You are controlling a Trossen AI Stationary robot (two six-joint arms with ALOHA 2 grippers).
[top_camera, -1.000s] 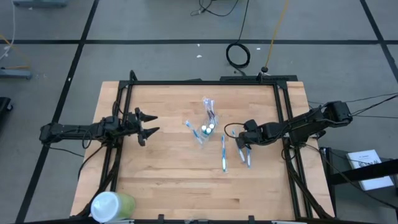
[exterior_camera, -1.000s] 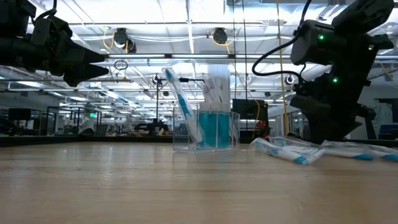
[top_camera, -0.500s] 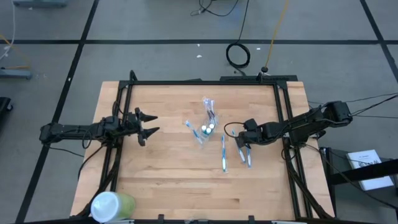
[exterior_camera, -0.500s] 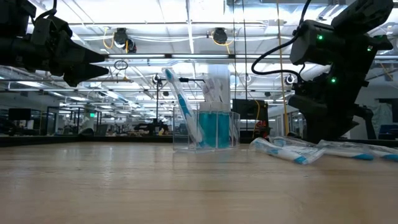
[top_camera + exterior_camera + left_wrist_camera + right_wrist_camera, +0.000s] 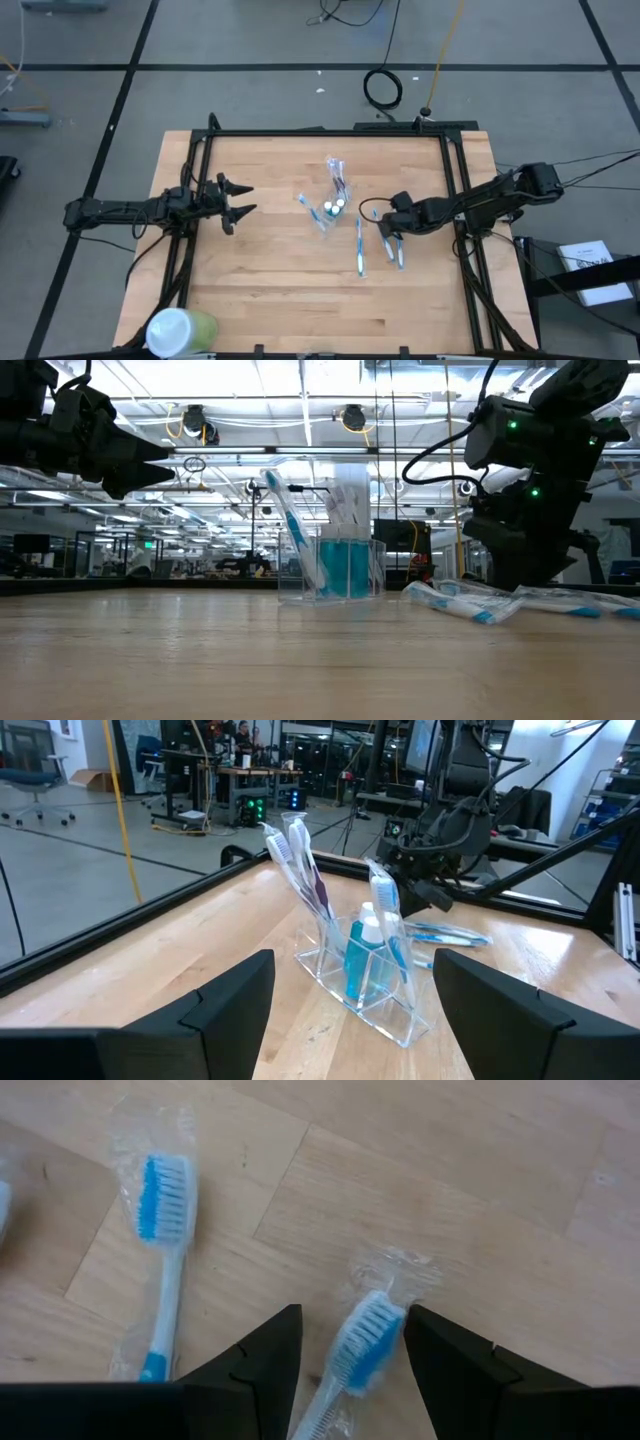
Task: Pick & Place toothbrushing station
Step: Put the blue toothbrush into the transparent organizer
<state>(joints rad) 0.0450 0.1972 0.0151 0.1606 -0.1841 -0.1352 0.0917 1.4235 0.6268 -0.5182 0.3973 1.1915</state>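
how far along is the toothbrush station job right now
Partly done: the clear holder already stands with a few toothbrushes and teal tubes in it. In hand: the right gripper is down at the table with open fingers astride a wrapped toothbrush, not yet gripped. Left: that brush, another beside it, and one more on the table. The left gripper waits open.

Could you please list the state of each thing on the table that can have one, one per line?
Clear holder: upright, holding toothbrushes and tubes.
Wrapped toothbrush: flat on the table, between the right gripper's open fingers.
Second wrapped toothbrush: flat, loose.
Left gripper: open, empty.
Green cup: lidded.
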